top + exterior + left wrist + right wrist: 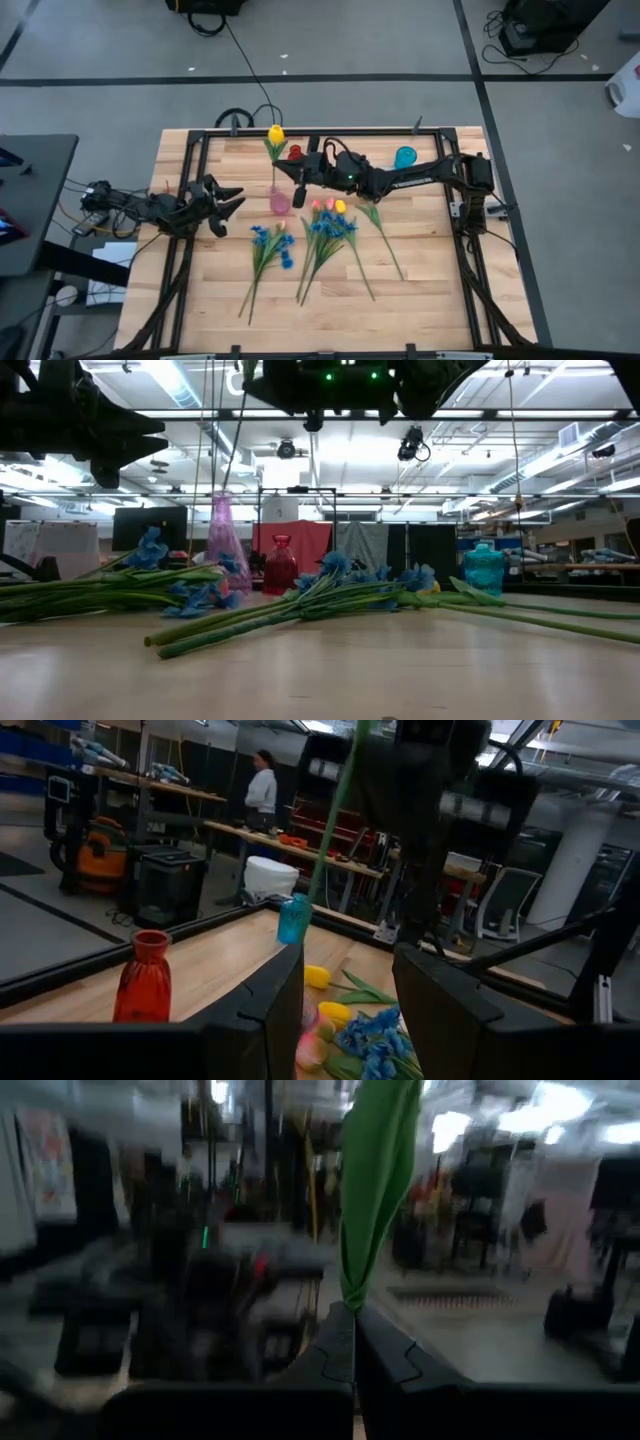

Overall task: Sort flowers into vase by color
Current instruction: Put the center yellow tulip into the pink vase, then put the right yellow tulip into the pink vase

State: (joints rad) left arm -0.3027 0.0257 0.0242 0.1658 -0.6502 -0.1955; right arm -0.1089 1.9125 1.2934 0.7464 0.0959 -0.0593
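Pale wooden plank table (420, 300) inside a black frame, flowers fanned across its middle.

Right arm reaches in from 3 o'clock towards table centre. Right gripper (300, 183) is clamped on the thin green stem of a yellow tulip bud flower (276, 133); in the right wrist view the dark fingers (385, 1360) meet tight around a green leaf. Stem runs from the bud at 12 o'clock down into the tall translucent pink glass vase (280, 202) just 6 o'clock of it, so the grip looks like a steadying hold for seating the stem in the neck.

Left arm waits at 9 o'clock. Left gripper (228, 203) hangs with its fingers spread apart, nothing between them, near the pink vase on its 9 o'clock side.

Loose flowers lie flat at 6 o'clock of centre: a blue small-blossomed spray (270, 243), a second blue spray bundle (330, 228) topped with pink and yellow buds, one leafy green stem (380, 235) angled toward 5 o'clock. Heads point to the vases, stems toward the near edge, likely for easy pickup.

Small red glass vase (295, 152) and teal glass vase (405, 157) stand along the 12 o'clock edge.

Hard to make out: the pink vase's mouth, whether the stem end touches bottom, and the head of the lone stem.
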